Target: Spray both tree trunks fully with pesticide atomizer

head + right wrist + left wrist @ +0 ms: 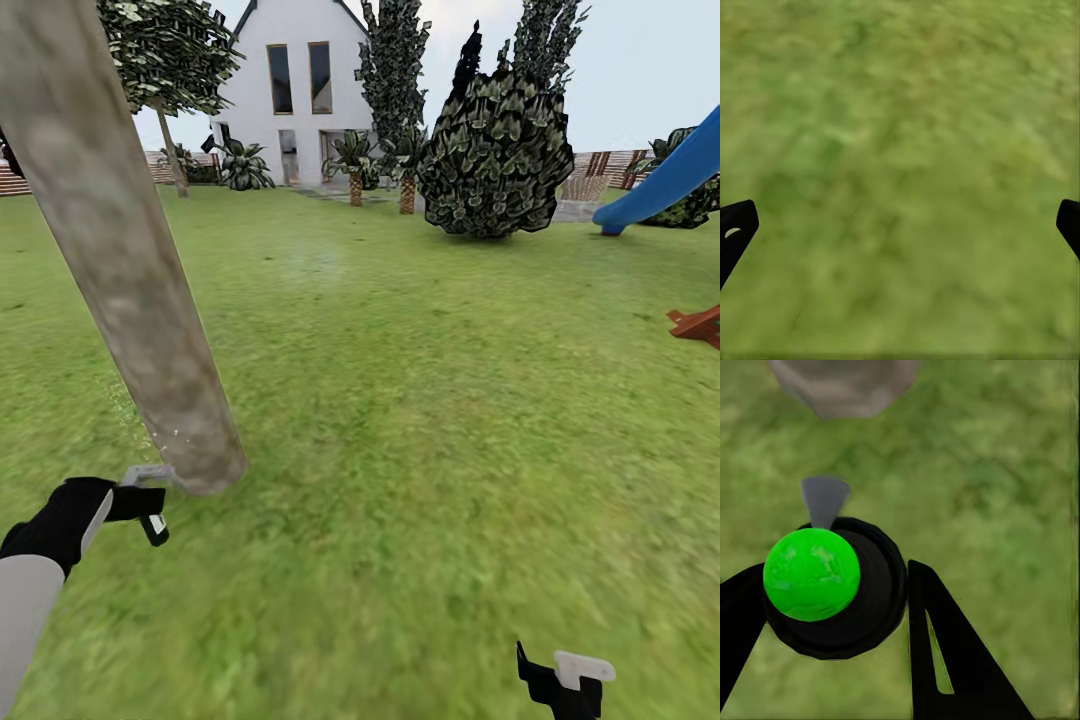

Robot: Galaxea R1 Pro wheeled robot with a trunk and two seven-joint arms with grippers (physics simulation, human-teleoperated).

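Right gripper (900,229) spread wide, black fingertips (735,225) at opposite edges; blurred green grass (900,135) beneath (nothing held).

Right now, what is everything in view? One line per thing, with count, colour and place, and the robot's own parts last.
tree trunk: one, mottled grey-tan, near left, leaning across the head view.
second tree: one, thin grey trunk, dark leafy crown, far left near the house.
lawn: green, all around.
house: one, white, far centre.
shrub: one, dark, bushy, far centre-right.
palms: at least two, short, orange-brown trunks, before the house.
slide: one, blue, far right.
pesticide atomizer: one, dark with green cap, between the left gripper's fingers, grey nozzle toward the trunk base.
left gripper: black, beside the trunk base.
right gripper: black, low right, over grass, fingers wide apart.
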